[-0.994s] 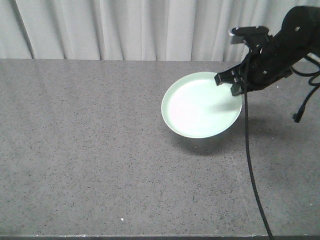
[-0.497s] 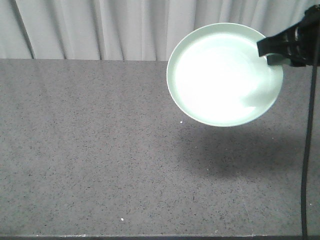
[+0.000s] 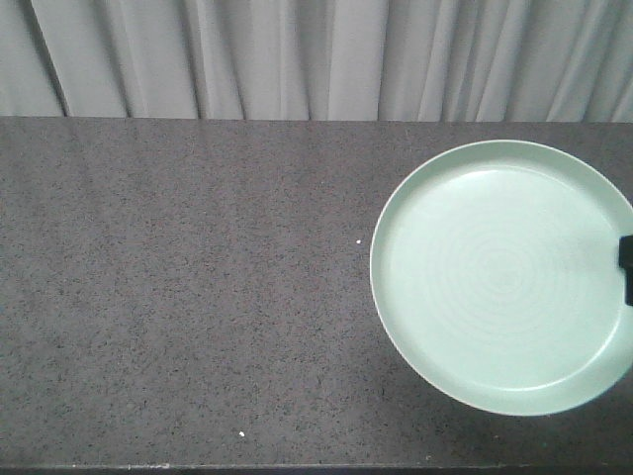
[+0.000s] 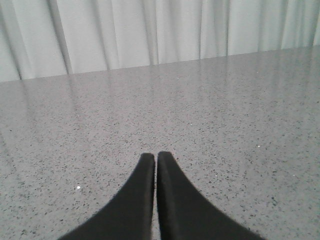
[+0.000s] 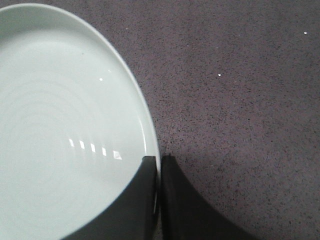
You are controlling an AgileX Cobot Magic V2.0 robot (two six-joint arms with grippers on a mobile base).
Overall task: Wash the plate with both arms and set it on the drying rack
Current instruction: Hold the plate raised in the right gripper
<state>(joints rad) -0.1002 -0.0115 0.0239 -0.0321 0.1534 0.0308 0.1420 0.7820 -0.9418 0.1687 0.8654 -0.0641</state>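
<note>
The pale mint-green plate (image 3: 502, 275) fills the right of the front view, held up close to the camera above the dark speckled counter. A bit of my right gripper (image 3: 626, 269) shows at the frame's right edge on the plate's rim. In the right wrist view that gripper (image 5: 159, 159) is shut on the rim of the plate (image 5: 60, 130), one finger inside and one outside. My left gripper (image 4: 156, 156) is shut with nothing in it, low over bare counter. The drying rack is out of view.
A grey speckled counter (image 3: 178, 287) spans the front view, with pleated white curtains (image 3: 297, 54) behind its far edge. The counter's front edge runs along the bottom of that view.
The plate has been raised higher above the counter and carried nearer the camera and down-right in the front view; the right arm has left the frame except for a sliver.
</note>
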